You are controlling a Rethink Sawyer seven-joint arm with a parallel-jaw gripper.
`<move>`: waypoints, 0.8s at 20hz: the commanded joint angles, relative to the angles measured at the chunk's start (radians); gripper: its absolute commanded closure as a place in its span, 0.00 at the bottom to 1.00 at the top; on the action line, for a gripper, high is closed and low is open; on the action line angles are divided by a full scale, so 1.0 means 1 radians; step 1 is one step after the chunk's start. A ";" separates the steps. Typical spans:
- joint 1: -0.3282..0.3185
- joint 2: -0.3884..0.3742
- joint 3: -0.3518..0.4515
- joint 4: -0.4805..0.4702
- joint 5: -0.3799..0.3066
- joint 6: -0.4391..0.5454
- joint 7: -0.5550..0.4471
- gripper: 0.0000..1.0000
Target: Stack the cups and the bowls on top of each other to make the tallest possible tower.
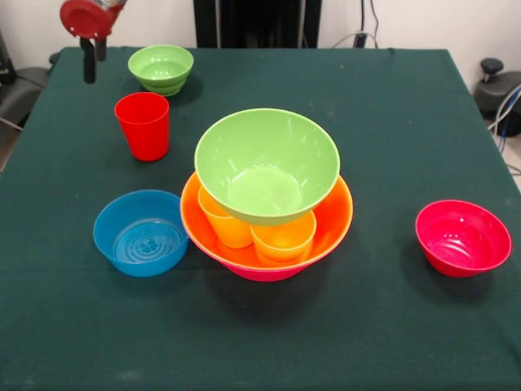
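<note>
The tower stands mid-table. A large orange bowl [335,218] is nested in a large pink bowl [269,274]. Two yellow-orange cups [225,226] [283,239] stand upright inside it. A medium-large green bowl [266,165] rests on top of them, slightly tilted. A red cup [143,125] stands upright to the far left. A small green bowl [160,67] sits behind it. A small blue bowl [140,232] touches the tower's left side. A small red bowl [462,237] sits alone at the right. My gripper [94,63] hangs open and empty at the far left corner, left of the small green bowl.
The dark green cloth-covered table [391,106] fills the view. The robot's black pedestal [256,23] stands behind the far edge. A dark object [496,90] and cables lie off the table at the right.
</note>
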 commanded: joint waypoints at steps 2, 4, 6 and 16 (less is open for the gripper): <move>0.022 0.126 0.046 -0.087 0.050 0.068 0.111 0.00; 0.014 0.146 0.048 -0.111 0.058 0.071 0.106 0.00; 0.006 0.158 0.061 -0.121 0.067 0.072 0.100 0.00; 0.040 0.174 0.024 -0.161 0.102 0.099 0.129 0.00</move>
